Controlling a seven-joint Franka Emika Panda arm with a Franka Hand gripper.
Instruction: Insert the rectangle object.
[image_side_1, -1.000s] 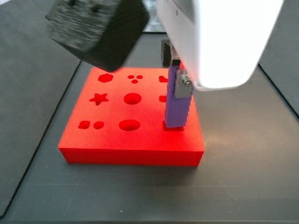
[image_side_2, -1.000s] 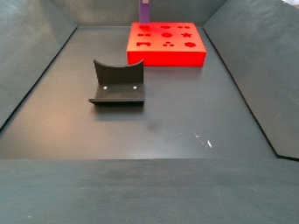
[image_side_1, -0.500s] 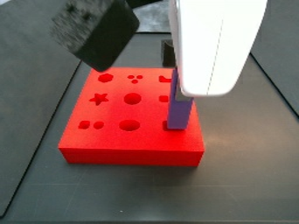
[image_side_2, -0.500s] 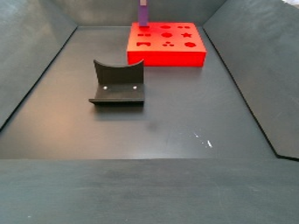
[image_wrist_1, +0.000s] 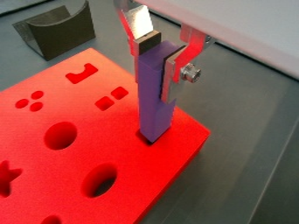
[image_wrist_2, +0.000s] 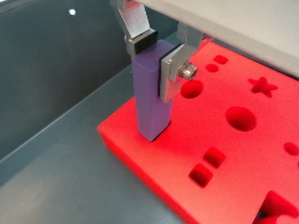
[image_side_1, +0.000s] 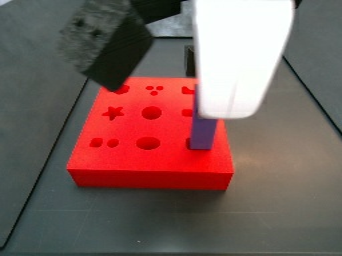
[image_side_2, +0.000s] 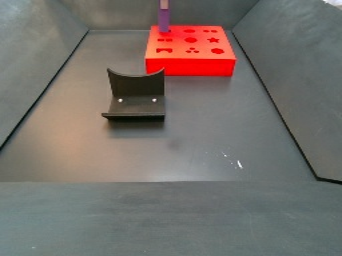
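The rectangle object (image_wrist_1: 155, 101), a slim purple-blue bar, stands upright with its lower end in a slot near the corner of the red block (image_wrist_1: 70, 149). It shows the same way in both wrist views (image_wrist_2: 149, 96). My gripper (image_wrist_1: 162, 54) is shut on the bar's upper part, one silver finger (image_wrist_2: 172, 68) flat against its side and the other pad at its top edge. In a side view the bar (image_side_1: 202, 132) sticks out below the white gripper body onto the red block (image_side_1: 150, 150). In a side view the bar (image_side_2: 163, 14) stands at the far end.
The red block (image_side_2: 190, 50) has several shaped holes: star, circles, squares. A dark grey curved holder (image_side_2: 134, 95) stands on the dark floor left of the middle. A dark blurred part of the wrist (image_side_1: 110, 45) hangs over the block's left side.
The white gripper body has come lower over the red block and now covers more of the bar. The bar's lower end has come down to the slot.
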